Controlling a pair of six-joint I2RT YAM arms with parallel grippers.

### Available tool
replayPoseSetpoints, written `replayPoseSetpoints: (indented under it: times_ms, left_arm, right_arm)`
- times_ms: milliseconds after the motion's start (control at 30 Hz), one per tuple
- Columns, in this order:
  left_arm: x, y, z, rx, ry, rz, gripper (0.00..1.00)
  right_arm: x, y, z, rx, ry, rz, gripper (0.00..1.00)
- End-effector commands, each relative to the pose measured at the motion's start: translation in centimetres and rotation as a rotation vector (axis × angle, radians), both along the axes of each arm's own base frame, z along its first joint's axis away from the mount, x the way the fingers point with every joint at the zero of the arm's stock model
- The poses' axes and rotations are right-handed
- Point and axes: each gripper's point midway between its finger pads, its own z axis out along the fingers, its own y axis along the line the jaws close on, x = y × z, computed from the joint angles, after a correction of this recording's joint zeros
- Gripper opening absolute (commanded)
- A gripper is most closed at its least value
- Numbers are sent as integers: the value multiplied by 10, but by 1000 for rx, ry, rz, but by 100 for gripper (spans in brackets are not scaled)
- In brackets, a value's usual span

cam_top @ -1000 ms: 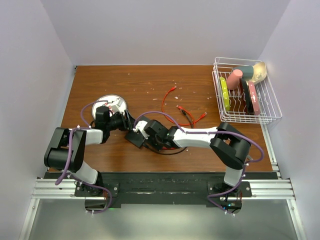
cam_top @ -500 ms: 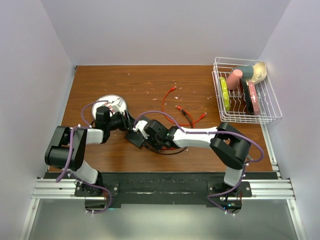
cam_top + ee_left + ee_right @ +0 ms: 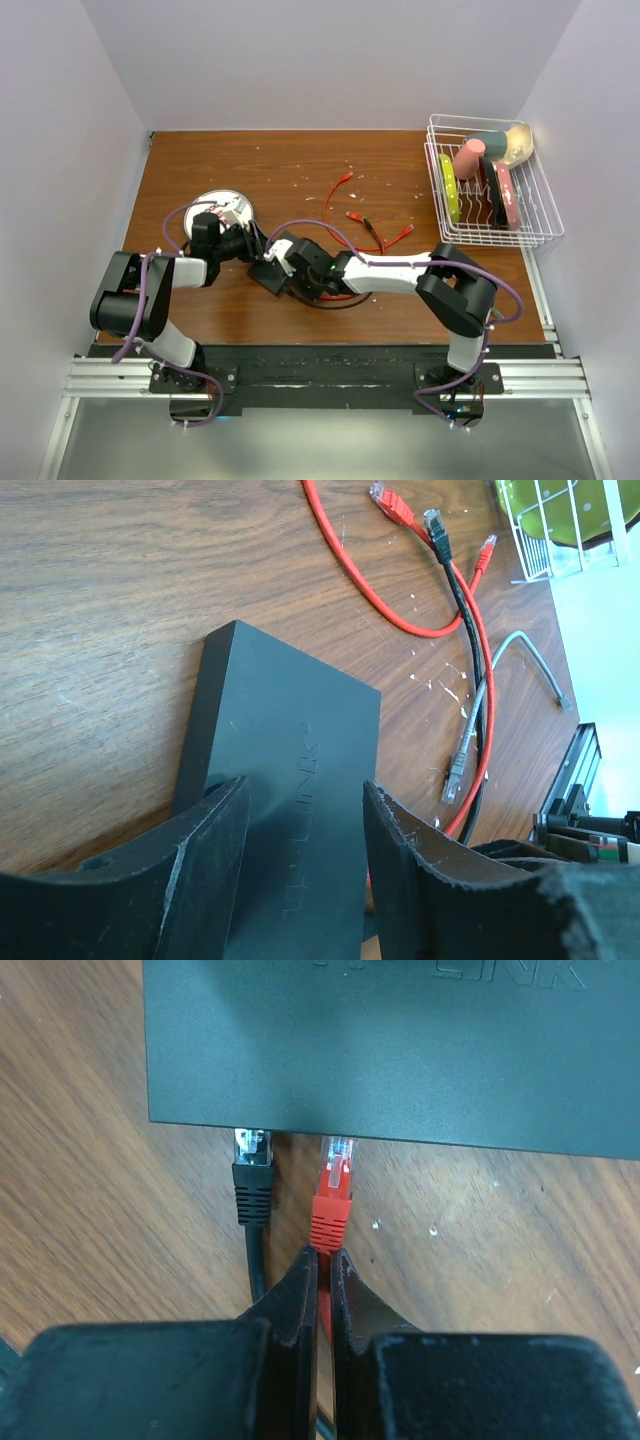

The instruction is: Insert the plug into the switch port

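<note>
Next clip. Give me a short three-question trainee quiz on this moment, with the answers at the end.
1. True or false: the right hand is pinching the black plug.
2. What sits between the fingers of the left hand? A) the switch B) the white plate C) the wire rack
3. Fill in: in the right wrist view, ___ plugs lie at the switch's near edge.

Key
1. False: it pinches the rear end of the red plug.
2. A
3. two
</note>
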Motion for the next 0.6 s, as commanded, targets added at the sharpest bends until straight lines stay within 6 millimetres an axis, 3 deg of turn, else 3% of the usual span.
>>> replayPoseSetpoints:
  times_ms: [0, 167, 567]
  left_arm:
    - [-7, 4, -14, 15, 48, 0, 54]
    - [-8, 3, -13, 15, 46, -4, 55]
    - [-11, 4, -15, 23, 47, -7, 56]
  right_arm:
    - [8, 22, 18, 73, -20, -3, 0]
    - [13, 23, 30, 86, -27, -46, 0]
    - [10, 49, 58, 229, 15, -62, 0]
